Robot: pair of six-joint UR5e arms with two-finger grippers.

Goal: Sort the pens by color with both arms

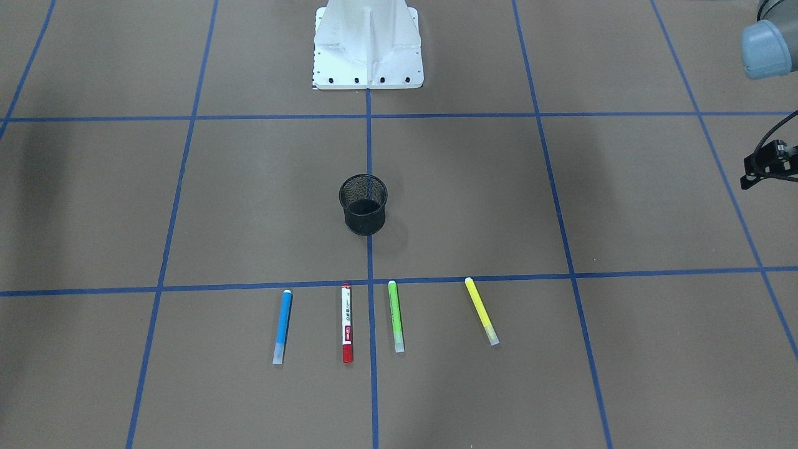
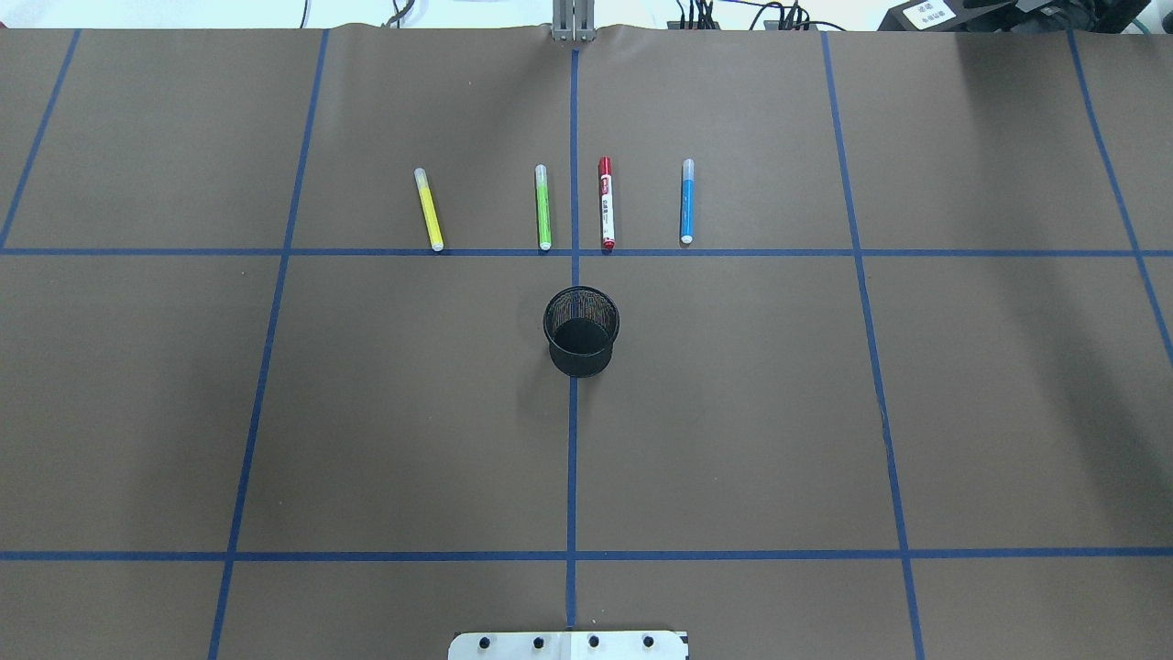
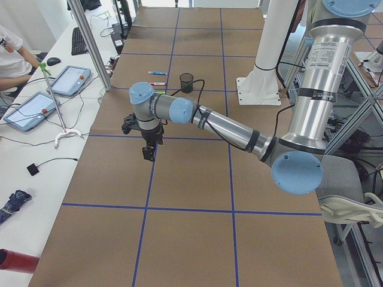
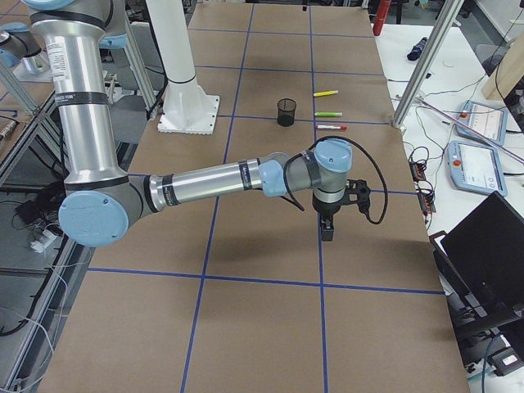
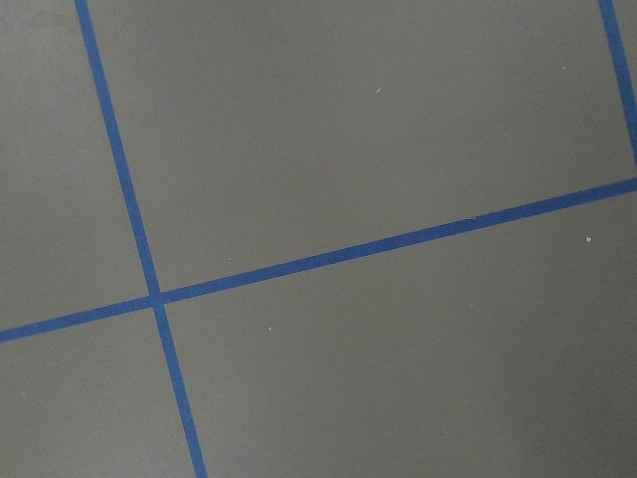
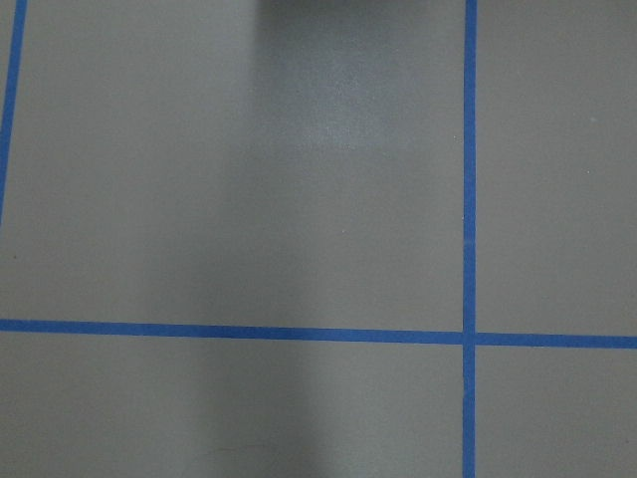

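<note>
Four pens lie in a row on the brown table: blue [image 1: 282, 325], white with red ends [image 1: 346, 323], green [image 1: 395, 315] and yellow [image 1: 481, 310]. In the overhead view they read yellow [image 2: 428, 209], green [image 2: 542, 207], white-red [image 2: 606, 203], blue [image 2: 687, 201]. My left gripper [image 3: 148, 153] hangs over the table far out on my left side, away from the pens. My right gripper [image 4: 327, 231] hangs over the table far out on my right side. I cannot tell whether either is open or shut. Both wrist views show only table and blue tape lines.
A black mesh cup [image 2: 581, 332] stands upright at the table's centre, between the pens and the white base mount [image 1: 368, 47]. Blue tape lines mark a grid. Tablets and cables lie on side benches beyond the table's far edge [image 3: 36, 107].
</note>
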